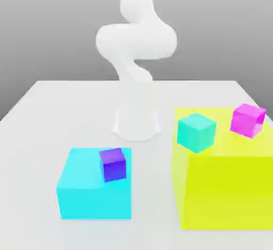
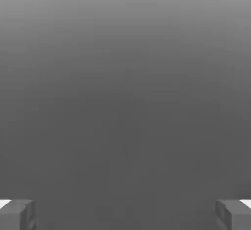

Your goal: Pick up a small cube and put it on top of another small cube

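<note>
Outwardly, from the exterior view: white arm [image 1: 136, 46] rising from a round base [image 1: 137, 123] at the middle of a pale desk [image 1: 42, 110], bending into thick curved links and running off the upper edge. Landmark for everything below: that base. Nearer the camera than the base and toward the exterior view's left, a large cyan block [image 1: 93, 187] resting on the desk. On the cyan block's top, at the corner closest to the base, a small purple cube [image 1: 113, 164], sitting slightly turned, touching the block beneath it. Toward the exterior view's right of the base, a large yellow block [image 1: 229, 190], taller than the cyan one and well apart from it. On the yellow block's top, at the edge nearest the base, a small teal cube [image 1: 196, 131], tilted on the surface. Farther from the base along the same top, near the far right corner, a small magenta cube [image 1: 248, 119], also tilted, apart from the teal cube. Next, from the hand view: claw [image 2: 125, 215] spread wide, one grey fingertip [image 2: 17, 215] at each lower corner, nothing clamped between, facing a plain grey backdrop shading from lighter to darker.
</note>
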Controlling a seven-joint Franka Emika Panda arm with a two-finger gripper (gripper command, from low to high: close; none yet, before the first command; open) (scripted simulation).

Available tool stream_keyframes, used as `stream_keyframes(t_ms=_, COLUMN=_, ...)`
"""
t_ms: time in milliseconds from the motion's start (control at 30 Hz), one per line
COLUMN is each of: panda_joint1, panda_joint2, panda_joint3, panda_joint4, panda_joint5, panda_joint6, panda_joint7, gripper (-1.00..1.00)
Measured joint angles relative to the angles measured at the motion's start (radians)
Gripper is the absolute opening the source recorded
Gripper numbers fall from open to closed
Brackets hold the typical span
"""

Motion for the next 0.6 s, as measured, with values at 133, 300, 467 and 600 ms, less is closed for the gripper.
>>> stream_keyframes(t_ms=133, panda_joint1=-0.046, panda_joint2=0.151, panda_joint3=-0.011, panda_joint4=0.035, panda_joint5=-0.011, panda_joint6=0.024, panda_joint7=0.050, gripper=0.00)
stream_keyframes(t_ms=300, panda_joint1=-0.095, panda_joint2=0.332, panda_joint3=-0.033, panda_joint4=0.076, panda_joint5=-0.020, panda_joint6=0.054, panda_joint7=0.106, gripper=0.00)
stream_keyframes(t_ms=467, panda_joint1=-0.135, panda_joint2=0.513, panda_joint3=-0.066, panda_joint4=0.118, panda_joint5=-0.019, panda_joint6=0.083, panda_joint7=0.155, gripper=0.00)
stream_keyframes(t_ms=600, panda_joint1=-0.175, panda_joint2=0.659, panda_joint3=-0.094, panda_joint4=0.151, panda_joint5=-0.006, panda_joint6=0.106, panda_joint7=0.185, gripper=0.00)
